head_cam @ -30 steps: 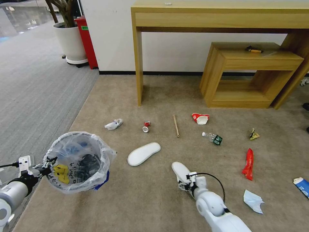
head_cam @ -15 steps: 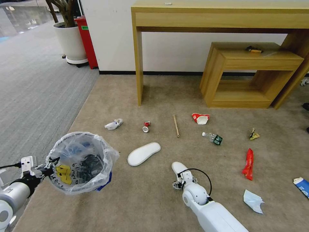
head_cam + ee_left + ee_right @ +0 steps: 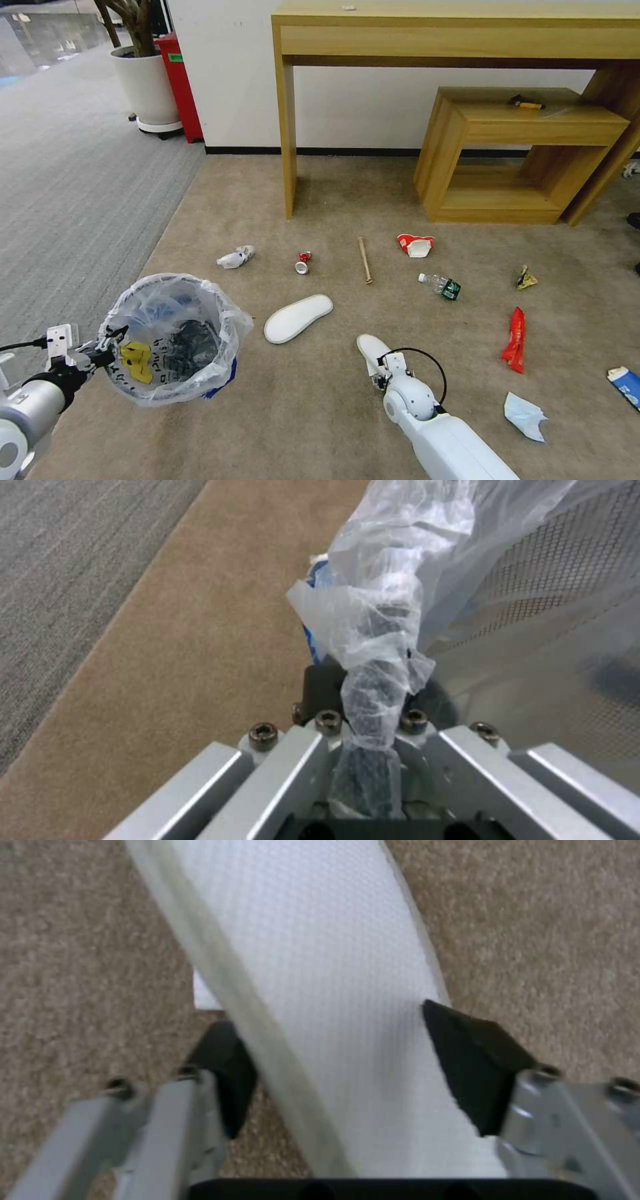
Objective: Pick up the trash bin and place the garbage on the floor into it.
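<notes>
right gripper point(image 3: 340, 1065): jaws spread either side of the near slipper sole point(image 3: 333, 965) on the carpet, not yet pinching; it looks light and floppy, best taken across its narrow width. left gripper point(image 3: 373, 740) clamps the bin point(image 3: 175, 337)'s bag rim, bin held off the floor.

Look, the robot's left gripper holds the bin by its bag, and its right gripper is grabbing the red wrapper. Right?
Not quite. The right gripper straddles a white slipper sole, not the red wrapper, as the right wrist view shows. The left gripper does hold the trash bin.
</notes>
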Controlling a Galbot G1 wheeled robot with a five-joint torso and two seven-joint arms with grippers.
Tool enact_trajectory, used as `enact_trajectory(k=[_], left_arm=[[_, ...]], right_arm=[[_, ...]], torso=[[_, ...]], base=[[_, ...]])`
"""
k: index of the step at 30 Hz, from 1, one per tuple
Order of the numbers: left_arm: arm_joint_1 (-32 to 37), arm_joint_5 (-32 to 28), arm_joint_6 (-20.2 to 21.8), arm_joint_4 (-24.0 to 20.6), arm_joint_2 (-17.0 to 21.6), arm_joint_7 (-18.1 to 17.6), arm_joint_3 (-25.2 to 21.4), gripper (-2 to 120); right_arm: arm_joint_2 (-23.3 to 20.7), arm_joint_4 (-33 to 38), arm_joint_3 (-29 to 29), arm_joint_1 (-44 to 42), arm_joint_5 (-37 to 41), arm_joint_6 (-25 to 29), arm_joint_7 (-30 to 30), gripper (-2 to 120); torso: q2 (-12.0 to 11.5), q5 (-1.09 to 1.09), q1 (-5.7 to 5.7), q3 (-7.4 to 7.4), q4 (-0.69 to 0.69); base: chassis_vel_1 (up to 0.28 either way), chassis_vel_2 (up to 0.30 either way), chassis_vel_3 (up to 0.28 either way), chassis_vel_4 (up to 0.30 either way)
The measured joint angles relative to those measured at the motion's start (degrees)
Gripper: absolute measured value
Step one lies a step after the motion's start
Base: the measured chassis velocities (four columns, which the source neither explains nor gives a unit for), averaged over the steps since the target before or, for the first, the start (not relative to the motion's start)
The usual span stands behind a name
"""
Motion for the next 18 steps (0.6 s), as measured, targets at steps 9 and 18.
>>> enact_trajectory(k=[9,18], left_arm=[[0.9,0.2,-0.1,-1.8,-0.2,0.0,-0.1,0],[1.2,0.3,0.1,-3.0,-0.1,-0.4,0.4,0]], right_arm=[[-0.8,1.9,1.9,-2.1,-0.3,1.0,0.0,24],[-1.3,4.0,5.1,-3.9,-2.3,3.3,-1.4,2]], torso=[[0.0,0.0,0.0,0.0,0.0],[0.0,0.0,0.0,0.0,0.0]], base=[[0.0,0.0,0.0,0.0],[0.0,0.0,0.0,0.0]])
